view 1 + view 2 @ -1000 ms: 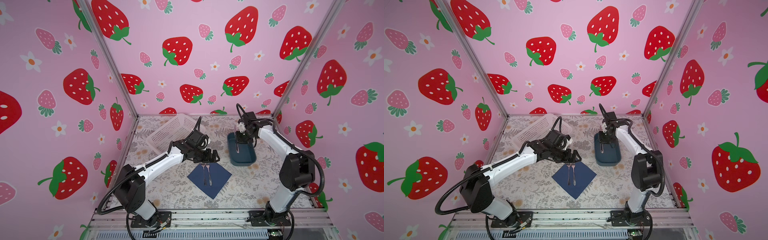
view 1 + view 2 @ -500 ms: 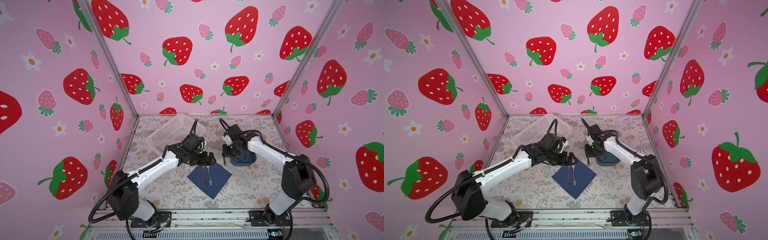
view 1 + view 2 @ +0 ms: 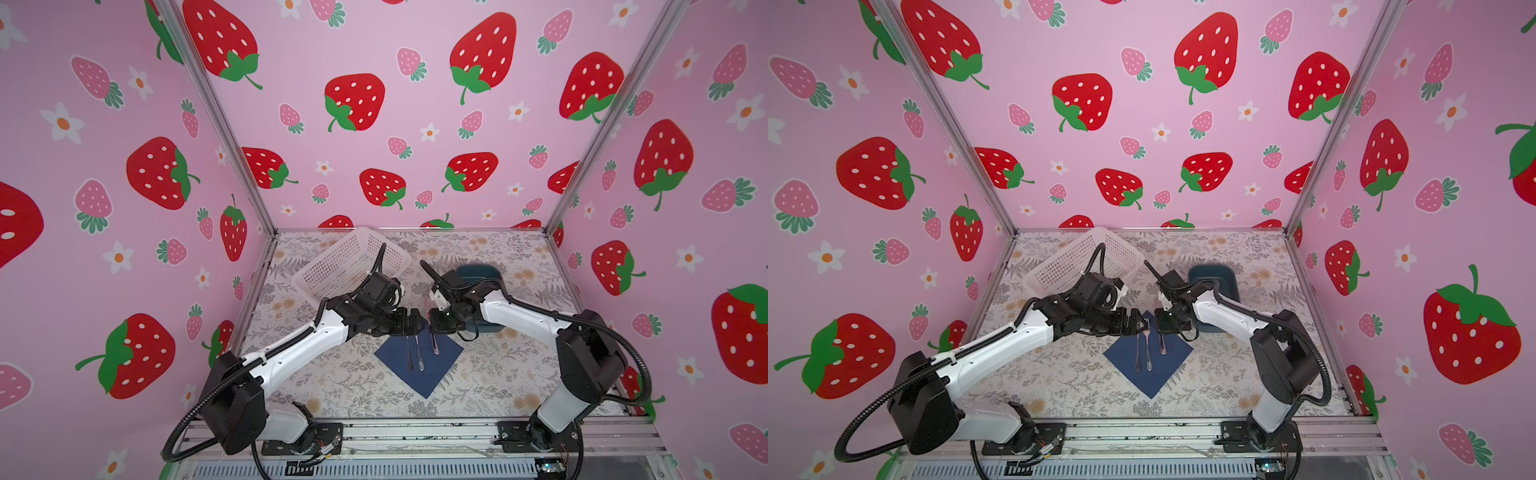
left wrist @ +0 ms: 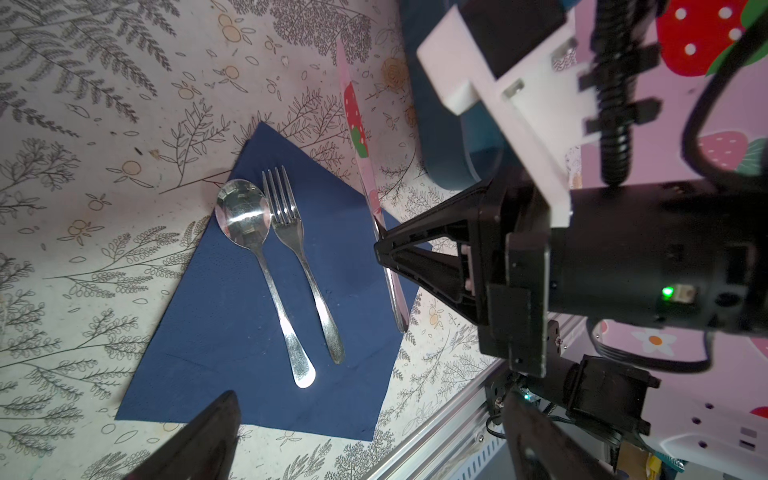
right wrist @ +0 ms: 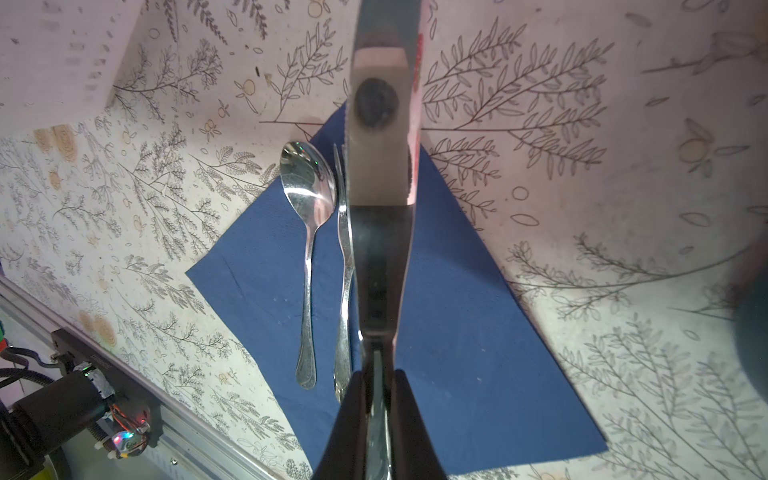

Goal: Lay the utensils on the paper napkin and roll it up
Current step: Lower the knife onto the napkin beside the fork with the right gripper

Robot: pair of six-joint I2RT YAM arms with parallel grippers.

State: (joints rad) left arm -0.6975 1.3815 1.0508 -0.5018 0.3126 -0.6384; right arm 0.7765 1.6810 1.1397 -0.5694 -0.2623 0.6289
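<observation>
The navy paper napkin (image 3: 419, 370) (image 3: 1148, 372) lies as a diamond on the floral table. A spoon (image 4: 245, 216) and a fork (image 4: 291, 224) lie side by side on it. My right gripper (image 5: 378, 374) (image 3: 434, 332) is shut on the knife (image 5: 382, 166) (image 4: 361, 137), holding it over the napkin's right part, alongside the fork. I cannot tell whether the knife touches the paper. My left gripper (image 3: 415, 323) (image 4: 370, 436) hovers open and empty at the napkin's far corner, close to the right gripper.
A white mesh basket (image 3: 353, 266) sits tilted at the back left, behind the left arm. The teal tray (image 3: 478, 274) stands at the back right, partly hidden by the right arm. An aluminium rail (image 3: 415, 432) runs along the front edge.
The right arm has swung from the teal tray to the napkin, carrying the knife. The left gripper has stayed open near the napkin's far corner.
</observation>
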